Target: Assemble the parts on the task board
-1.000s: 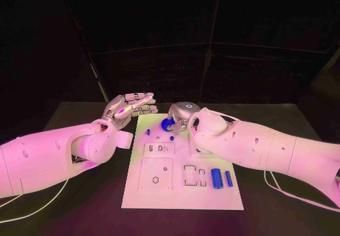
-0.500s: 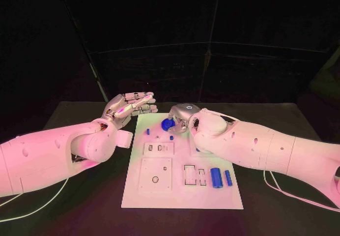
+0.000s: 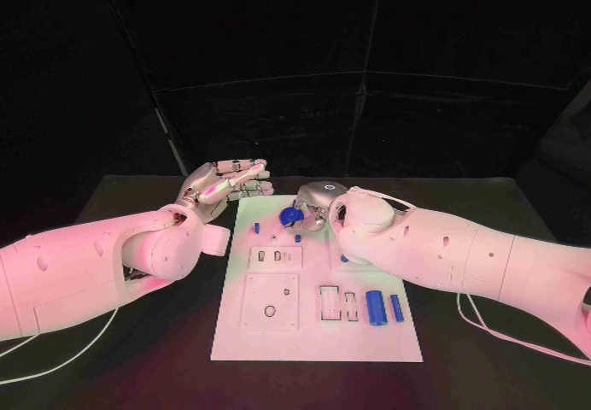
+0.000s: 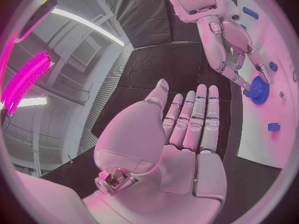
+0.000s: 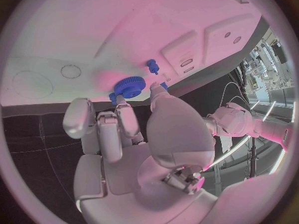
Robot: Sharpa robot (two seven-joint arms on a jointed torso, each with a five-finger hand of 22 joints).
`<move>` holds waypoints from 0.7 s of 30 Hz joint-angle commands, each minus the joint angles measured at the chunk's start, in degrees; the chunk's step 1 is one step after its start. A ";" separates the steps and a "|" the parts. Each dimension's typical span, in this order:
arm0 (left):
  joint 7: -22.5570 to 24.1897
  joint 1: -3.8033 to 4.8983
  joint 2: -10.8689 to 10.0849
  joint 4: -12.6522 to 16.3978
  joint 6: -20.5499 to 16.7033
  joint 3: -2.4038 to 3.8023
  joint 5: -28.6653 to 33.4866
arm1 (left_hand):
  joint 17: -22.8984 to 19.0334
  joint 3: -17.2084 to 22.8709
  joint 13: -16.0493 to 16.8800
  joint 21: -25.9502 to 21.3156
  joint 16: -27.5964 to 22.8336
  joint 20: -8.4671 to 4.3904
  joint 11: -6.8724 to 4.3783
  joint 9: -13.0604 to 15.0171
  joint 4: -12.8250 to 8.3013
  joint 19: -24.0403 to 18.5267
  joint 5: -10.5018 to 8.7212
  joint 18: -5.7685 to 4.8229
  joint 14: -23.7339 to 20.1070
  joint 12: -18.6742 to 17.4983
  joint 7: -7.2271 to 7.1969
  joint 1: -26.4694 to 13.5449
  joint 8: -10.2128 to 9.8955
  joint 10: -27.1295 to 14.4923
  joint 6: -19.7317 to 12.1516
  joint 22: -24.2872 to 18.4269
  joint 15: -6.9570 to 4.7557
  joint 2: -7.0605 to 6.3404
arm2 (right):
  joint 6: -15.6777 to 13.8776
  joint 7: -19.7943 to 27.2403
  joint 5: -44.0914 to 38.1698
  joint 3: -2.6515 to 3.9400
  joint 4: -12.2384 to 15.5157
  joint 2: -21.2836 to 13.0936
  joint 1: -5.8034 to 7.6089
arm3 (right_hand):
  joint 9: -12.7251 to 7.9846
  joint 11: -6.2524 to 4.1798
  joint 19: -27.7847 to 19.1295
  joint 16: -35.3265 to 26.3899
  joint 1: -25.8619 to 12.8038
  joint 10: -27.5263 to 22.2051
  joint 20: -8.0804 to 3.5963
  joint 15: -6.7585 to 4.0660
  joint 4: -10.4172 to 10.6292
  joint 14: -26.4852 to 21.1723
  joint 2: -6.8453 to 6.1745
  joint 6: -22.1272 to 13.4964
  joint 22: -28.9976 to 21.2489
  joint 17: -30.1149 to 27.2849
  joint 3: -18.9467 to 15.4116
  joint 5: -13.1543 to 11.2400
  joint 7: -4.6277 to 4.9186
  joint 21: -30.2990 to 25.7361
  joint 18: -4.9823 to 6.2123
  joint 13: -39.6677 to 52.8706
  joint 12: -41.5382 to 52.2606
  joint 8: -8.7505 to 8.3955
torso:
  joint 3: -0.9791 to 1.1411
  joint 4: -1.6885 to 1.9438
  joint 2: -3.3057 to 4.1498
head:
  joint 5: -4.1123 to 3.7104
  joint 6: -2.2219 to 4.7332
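My right hand [image 3: 318, 205] pinches a blue gear [image 3: 292, 217] between thumb and fingertips, at the far end of the task board [image 3: 234, 335]. In the right wrist view the gear [image 5: 129, 87] lies flat, toothed face parallel to the plate, its axis pointing down at the board; whether it touches the plate or hangs just above it I cannot tell. The left wrist view shows the same gear [image 4: 259, 90] under the right hand's fingertips [image 4: 239, 77], near the board's far edge.

My left hand [image 3: 225, 184] holds nothing: fingers stretched out and slightly apart, palm open, raised off the surface just beside the board's far left corner. It is near the gear but not touching it; the right hand is the one on the part.

Near the gear stand small blue pegs: one [image 3: 258, 228] to its left and one [image 3: 298, 241] closer to me. Two blue cylinders [image 3: 377, 309] lie at the near right of the board, long axes running toward and away from me.

My guess: the next move is seating the gear, so what counts is keeping it level over its spot.
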 commanded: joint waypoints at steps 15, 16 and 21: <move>-0.09 0.16 -0.65 0.55 0.55 0.04 -0.27 | -0.09 0.13 -0.09 -0.41 -0.33 0.02 0.20 -0.06 -0.20 0.38 0.22 1.04 0.13 -0.43 3.19 -0.53 -0.42 0.07 0.33 -0.07 0.03 0.03 | -18.48 15.01 11.44 0.00 6.46 -8.26 0.02 | 0.12 0.00 0.42 0.44 4.84 1.62 0.22 0.03 -2.59 5.63 3.52 1.99 0.50 12.82 -3.16 9.93 -0.40 0.70 -0.79 1.75 1.55 0.28 | -0.12 -0.30 -0.27 | 0.03 0.11; -0.02 0.17 -0.75 0.57 0.58 0.04 -0.27 | -0.09 0.13 -0.09 -0.41 -0.34 0.03 0.20 -0.06 -0.20 0.38 0.22 1.04 0.12 -0.44 3.19 -0.55 -0.43 0.06 0.33 -0.08 0.03 0.03 | -18.96 16.65 12.88 0.00 7.21 -9.41 0.03 | 0.12 -0.06 0.41 0.47 5.80 1.69 0.17 -0.01 -3.19 5.65 3.37 2.16 0.48 12.92 -3.16 10.64 -0.46 0.70 -0.78 1.83 1.59 0.27 | -0.17 -0.35 -0.29 | -0.05 0.12; 0.41 0.26 -1.28 0.32 0.60 0.04 -0.27 | -0.10 0.39 -0.05 -0.48 -0.32 -0.01 0.08 -0.01 -0.65 0.52 0.23 1.08 0.35 -0.44 2.99 -0.10 -0.40 0.29 0.55 -0.15 -0.06 0.13 | -16.06 23.04 24.77 -0.02 9.78 -16.16 0.08 | 0.24 -0.54 0.04 0.21 10.23 1.60 -0.10 -0.39 -6.08 5.50 2.90 3.61 -0.01 12.30 -2.73 7.32 -0.97 0.46 -0.68 1.67 1.29 0.58 | -0.31 -1.01 -0.65 | 0.41 0.30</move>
